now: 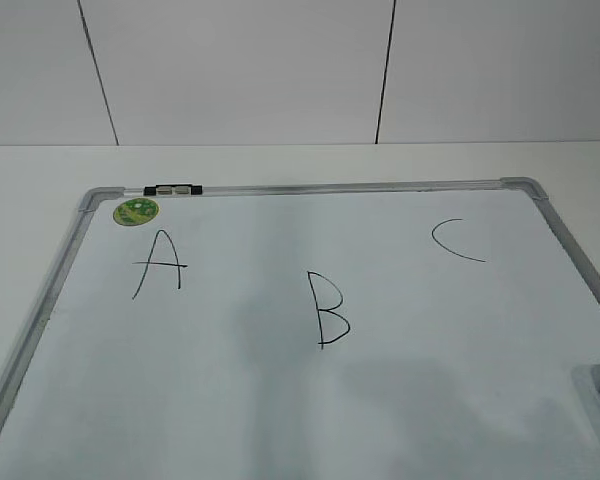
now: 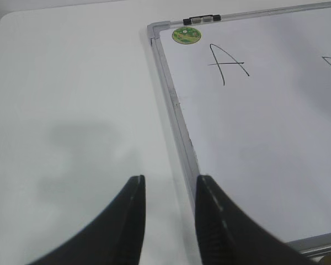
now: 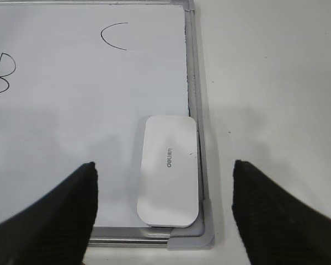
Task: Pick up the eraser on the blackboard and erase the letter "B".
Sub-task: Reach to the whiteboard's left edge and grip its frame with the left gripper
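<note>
Lying lengthwise between the wide-open, empty right gripper (image 3: 163,212) fingers, the eraser (image 3: 168,171) sat in the blackboard (image 3: 71,110) corner.

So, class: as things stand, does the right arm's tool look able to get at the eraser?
Probably yes. The right tool hangs open above the eraser, which lies flat in the blackboard's corner with nothing over it. The frame hugging its right side may crowd one finger.
</note>
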